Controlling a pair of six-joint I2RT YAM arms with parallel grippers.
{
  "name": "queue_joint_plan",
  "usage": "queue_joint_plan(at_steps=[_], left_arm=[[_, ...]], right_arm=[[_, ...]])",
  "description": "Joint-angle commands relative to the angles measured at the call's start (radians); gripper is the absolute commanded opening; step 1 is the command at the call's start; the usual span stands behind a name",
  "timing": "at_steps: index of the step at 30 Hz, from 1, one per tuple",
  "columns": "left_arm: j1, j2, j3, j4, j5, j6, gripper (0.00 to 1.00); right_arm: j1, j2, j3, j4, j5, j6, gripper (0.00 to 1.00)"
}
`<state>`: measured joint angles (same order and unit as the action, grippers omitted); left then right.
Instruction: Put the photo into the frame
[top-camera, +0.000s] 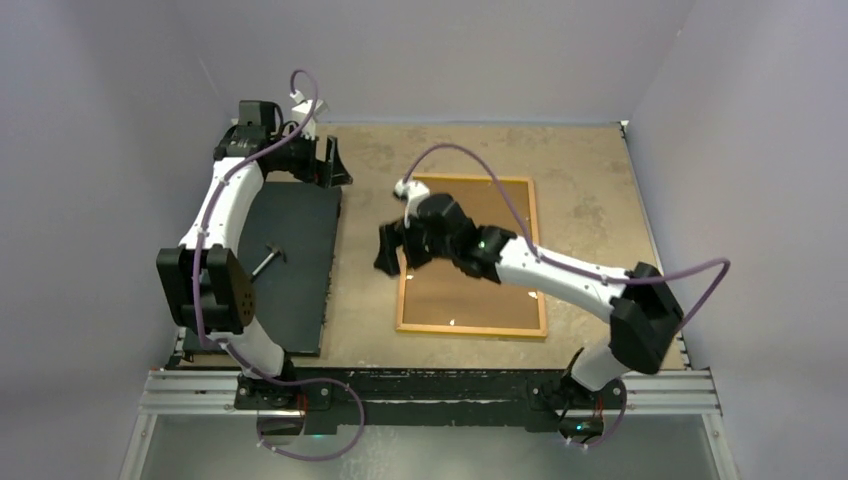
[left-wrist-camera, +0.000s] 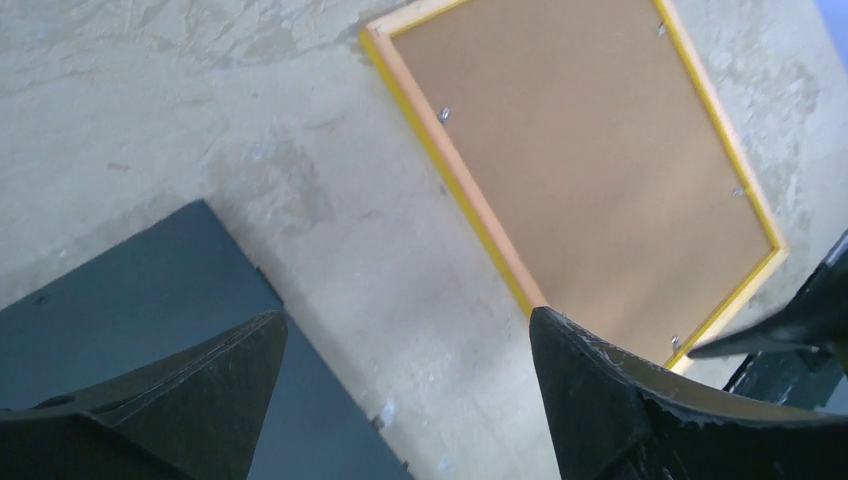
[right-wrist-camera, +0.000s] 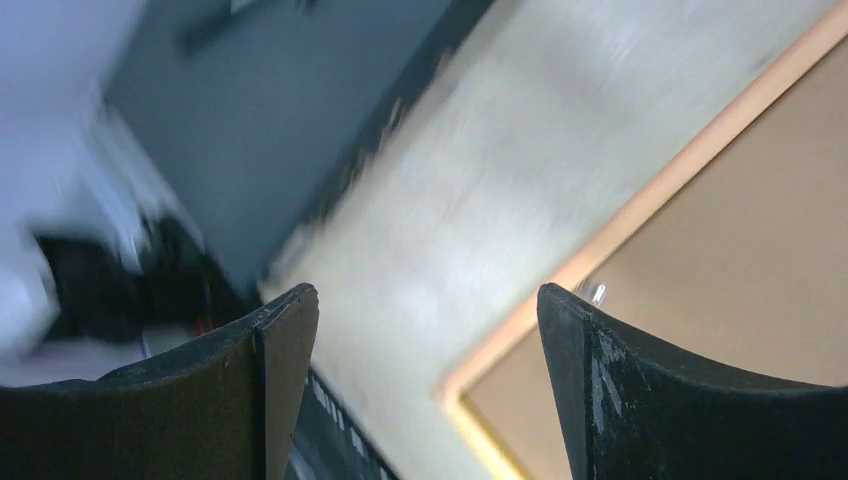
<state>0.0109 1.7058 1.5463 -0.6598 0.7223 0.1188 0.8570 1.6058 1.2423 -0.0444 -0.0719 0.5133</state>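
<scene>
The frame (top-camera: 470, 327), with a yellow-orange border, lies flat on the table right of centre. A plain brown board (top-camera: 480, 290) fills its inside, and small metal tabs (left-wrist-camera: 444, 115) sit along its inner edge. The photo is not in view. My right gripper (top-camera: 388, 255) is open and empty, hovering just above the frame's left edge; the right wrist view, which is blurred, shows the border (right-wrist-camera: 640, 215) between its open fingers (right-wrist-camera: 428, 290). My left gripper (top-camera: 328, 165) is open and empty at the far left, above the table between the black board and the frame (left-wrist-camera: 460, 185).
A black flat board (top-camera: 290, 250) lies on the left of the table with a small hammer (top-camera: 268, 260) on it. It also shows in the left wrist view (left-wrist-camera: 140, 290). Purple walls enclose the table on three sides.
</scene>
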Motion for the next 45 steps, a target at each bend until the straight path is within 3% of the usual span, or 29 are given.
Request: queue_joint_plan(at_steps=[1, 7, 15, 26, 32, 45], left_arm=[[0.021, -0.075, 0.021, -0.184, -0.091, 0.133, 0.91], [0.044, -0.167, -0.029, -0.207, -0.215, 0.179, 0.91], [0.069, -0.207, -0.022, -0.26, -0.238, 0.194, 0.93], [0.07, -0.248, -0.046, -0.285, -0.18, 0.233, 0.94], [0.07, -0.223, -0.049, -0.288, -0.16, 0.232, 0.95], [0.07, -0.212, -0.053, -0.295, -0.134, 0.24, 0.95]], right_arm=[[0.109, -0.145, -0.184, -0.144, -0.019, -0.284, 0.82], [0.24, -0.258, -0.341, -0.095, 0.022, -0.361, 0.75], [0.396, -0.07, -0.31, -0.116, 0.173, -0.359, 0.61], [0.433, 0.034, -0.223, -0.181, 0.401, -0.308, 0.46], [0.436, 0.005, -0.222, -0.163, 0.414, -0.307, 0.5], [0.437, 0.108, -0.166, -0.181, 0.447, -0.349, 0.47]])
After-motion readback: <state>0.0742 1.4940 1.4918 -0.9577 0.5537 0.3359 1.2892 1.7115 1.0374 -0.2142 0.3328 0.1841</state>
